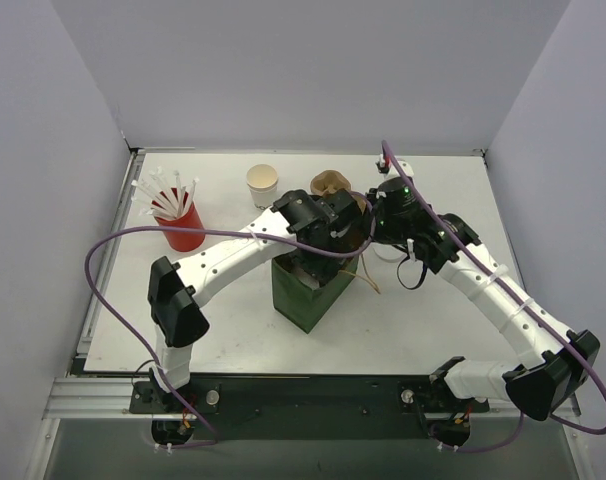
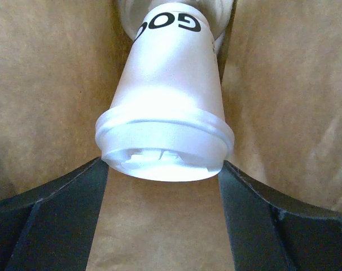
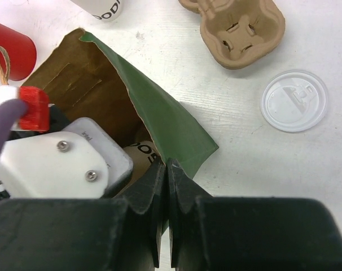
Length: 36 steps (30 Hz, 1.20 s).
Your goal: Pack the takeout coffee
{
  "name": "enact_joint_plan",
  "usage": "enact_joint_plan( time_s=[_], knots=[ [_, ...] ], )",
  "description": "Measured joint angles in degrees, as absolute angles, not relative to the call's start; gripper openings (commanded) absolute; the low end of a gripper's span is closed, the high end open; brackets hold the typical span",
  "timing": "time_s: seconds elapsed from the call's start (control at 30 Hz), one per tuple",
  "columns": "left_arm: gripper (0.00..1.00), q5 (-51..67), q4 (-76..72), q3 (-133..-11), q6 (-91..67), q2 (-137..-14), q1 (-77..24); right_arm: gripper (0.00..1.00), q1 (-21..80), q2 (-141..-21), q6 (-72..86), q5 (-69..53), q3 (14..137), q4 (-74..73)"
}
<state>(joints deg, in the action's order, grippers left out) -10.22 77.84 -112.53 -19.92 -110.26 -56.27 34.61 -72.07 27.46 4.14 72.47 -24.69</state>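
Note:
The takeout coffee (image 2: 168,96) is a white paper cup with dark print and a white lid. It sits inside the green paper bag (image 1: 308,292), lid toward the left wrist camera and body leaning away. My left gripper (image 2: 161,169) reaches down into the bag, with one black fingertip (image 2: 86,180) against each side of the lid. In the right wrist view a strip of the cup (image 3: 144,155) shows under the left wrist. My right gripper (image 3: 169,164) is shut on the bag's green top edge (image 3: 159,113), at the bag's right side (image 1: 363,235).
A brown pulp carrier (image 1: 330,184) lies behind the bag. A second white paper cup without a lid (image 1: 262,185) stands to its left. The red cup of white straws (image 1: 181,228) is at the left. A flat white lid (image 3: 294,100) lies right of the bag.

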Motion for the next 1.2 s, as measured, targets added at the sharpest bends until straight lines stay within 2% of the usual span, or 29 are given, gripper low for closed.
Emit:
enact_joint_plan(
  time_s=[1.0,1.2],
  knots=[
    [0.29,-13.28,78.24,-135.26,-23.75,-103.33,-56.58,0.00,34.74,-71.88,26.06,10.55,75.59,-31.53],
    [0.29,-13.30,78.28,-136.38,-24.77,-101.67,-56.58,0.00,33.47,-71.88,25.82,11.92,76.55,-33.47]
  ],
)
